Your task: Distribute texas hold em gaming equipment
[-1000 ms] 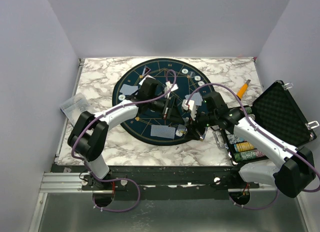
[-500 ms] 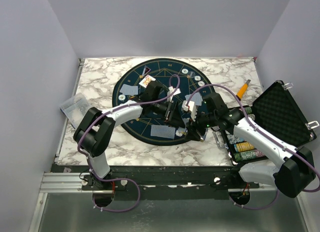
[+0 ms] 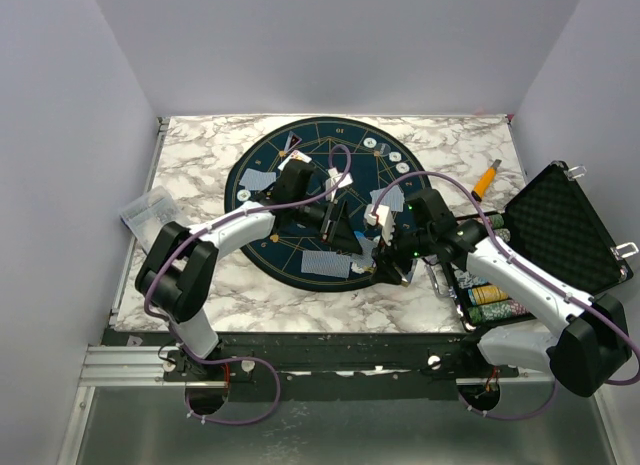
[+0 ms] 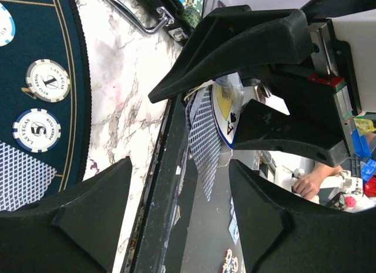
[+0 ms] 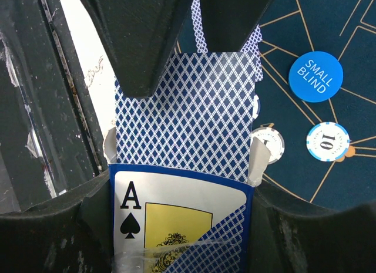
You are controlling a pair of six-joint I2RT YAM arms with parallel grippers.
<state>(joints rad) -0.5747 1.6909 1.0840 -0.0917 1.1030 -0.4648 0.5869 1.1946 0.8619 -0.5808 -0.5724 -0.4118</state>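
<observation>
Marble-veined tabletop (image 3: pixel 190 155) carries a round, dark blue poker mat (image 3: pixel 265 255) lined in gold. Both arms meet over the mat's near edge.

Compared with a second ago, the left gripper (image 4: pixel 180 161) sits slightly farther from the right gripper (image 5: pixel 182 194), and its jaws have narrowed. The right arm has kept its place and its grip.

The right gripper's matte black fingers are clamped on a card pack (image 5: pixel 176 217), a blue-edged box with an ace of spades on its white face. Playing cards (image 5: pixel 188 120) with blue diamond-lattice backs stick out of the pack's open end, toward the left gripper. The left gripper's wedge-shaped fingers stand apart on either side of the protruding cards. I cannot see either finger touching a card.

Beyond the right gripper lie a flat, glossy blue disc (image 5: pixel 315 77) printed SMALL BLIND and a blue-and-white chip (image 5: pixel 328 141) marked 10. A third chip (image 5: pixel 270 141) is half hidden behind the cards. Two more chips (image 4: pixel 47 80) lie beside the left gripper. A face-down card (image 3: pixel 327 263) lies on the mat near it.

Off to the right gripper's outer side, a black foam-lined case (image 3: pixel 565 225) stands open with chip stacks (image 3: pixel 490 293) inside. An orange-handled tool (image 3: pixel 487 177) lies beyond the case. The pack's lower part is cut off in the right wrist view. In the top view both grippers merge into one dark mass.
</observation>
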